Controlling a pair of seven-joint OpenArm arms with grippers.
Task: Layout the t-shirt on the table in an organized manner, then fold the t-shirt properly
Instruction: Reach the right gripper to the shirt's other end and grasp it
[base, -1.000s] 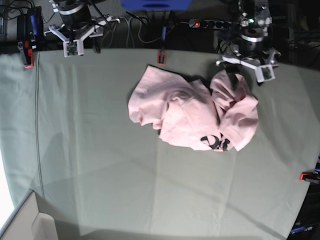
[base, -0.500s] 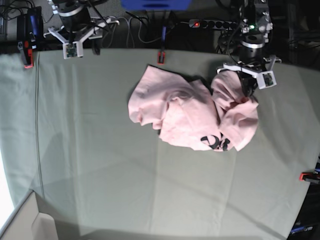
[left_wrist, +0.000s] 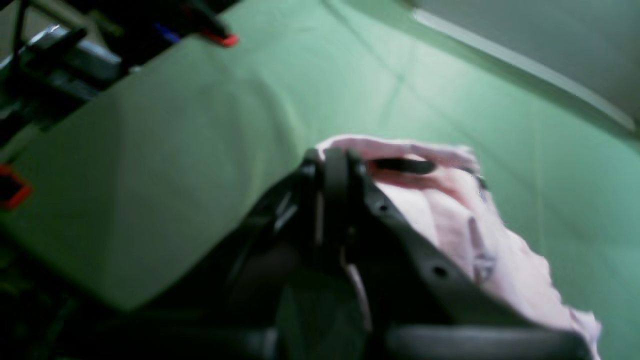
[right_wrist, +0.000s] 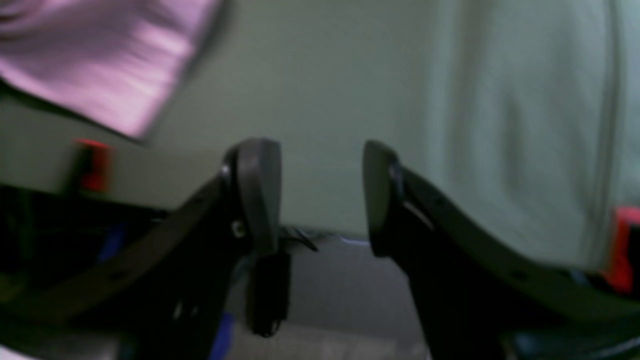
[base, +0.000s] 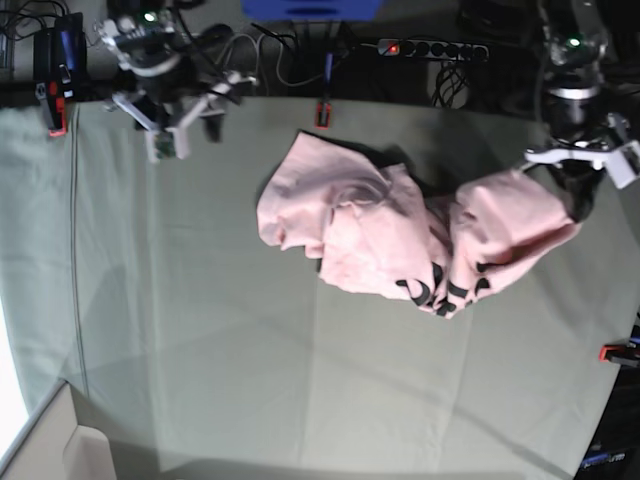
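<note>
Soft, floppy pale pink cotton t-shirt (base: 400, 235) bunched on grey-green cloth worktop (base: 200, 330). Left claw (base: 578, 195) clamped on its right edge; right claw (right_wrist: 320, 197) apart, empty. Best gripped by hem corners, likely to sag.

Left claw (base: 578, 200) clamped closed, right claw (right_wrist: 320, 200) parted

Bench with one crumpled shirt

The bench (base: 250, 380), draped in creased grey-green cloth, carries a rumpled pink t-shirt (base: 370, 235) toward its far side; red clamps (base: 322, 113) grip its edges.
</note>
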